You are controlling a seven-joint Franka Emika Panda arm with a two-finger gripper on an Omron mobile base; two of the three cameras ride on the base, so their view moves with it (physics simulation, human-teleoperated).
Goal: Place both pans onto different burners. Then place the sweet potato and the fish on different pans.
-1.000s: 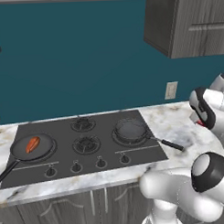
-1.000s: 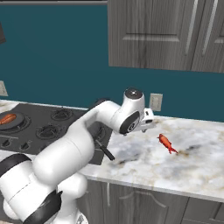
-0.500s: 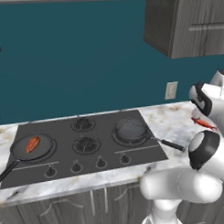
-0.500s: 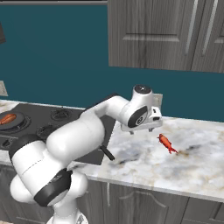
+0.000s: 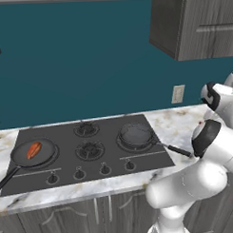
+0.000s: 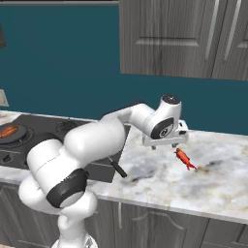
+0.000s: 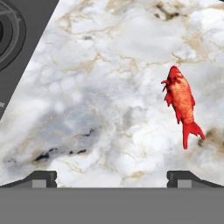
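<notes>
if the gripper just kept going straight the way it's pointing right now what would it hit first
Most likely bare marble counter. In the hand view the open gripper looks down at empty countertop between its jaws; the fish lies off to one side, near the line of one fingertip, so it would probably be missed or only grazed.

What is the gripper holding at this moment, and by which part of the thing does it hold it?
Nothing is held. The gripper is open above the marble counter, and the fish lies apart from it on the counter, untouched.
</notes>
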